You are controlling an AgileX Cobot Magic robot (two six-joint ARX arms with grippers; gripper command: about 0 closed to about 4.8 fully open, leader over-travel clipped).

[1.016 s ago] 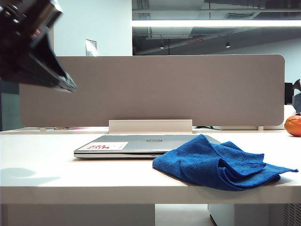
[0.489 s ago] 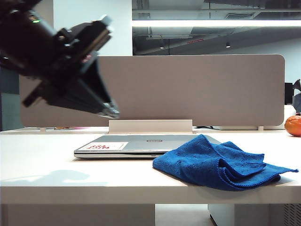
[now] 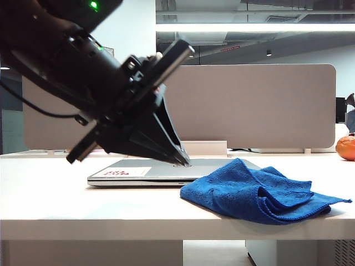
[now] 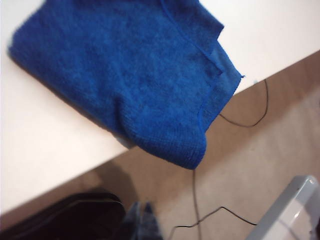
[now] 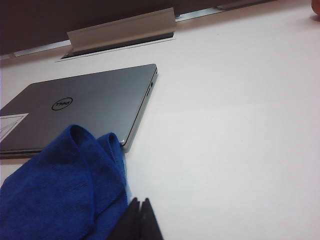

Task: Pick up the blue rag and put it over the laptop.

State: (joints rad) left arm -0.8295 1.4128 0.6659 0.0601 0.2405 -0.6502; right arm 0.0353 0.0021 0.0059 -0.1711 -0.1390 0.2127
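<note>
On the table [image 3: 66, 205]: closed laptop [image 3: 161, 169] at the back, lid up, white sticker [image 3: 121, 172] near one corner.
Rag [image 3: 258, 191]: crumpled just in front of the laptop, one fold on the lid's corner (edge hangs past the table front in the left wrist view).
Left gripper [image 3: 183, 159]: fingers pressed together, empty, tip out in front of the table's front edge, beside the rag, apart from it.
Right gripper [image 5: 141, 220]: fingers pressed together, empty, next to the rag.
Orange object [image 3: 346, 147]: far right edge.

The laptop [image 5: 95, 100] carries a round "Dell" logo [image 5: 62, 104] on its lid. Its white sticker [image 3: 121, 172] bears red print too small to read.
</note>
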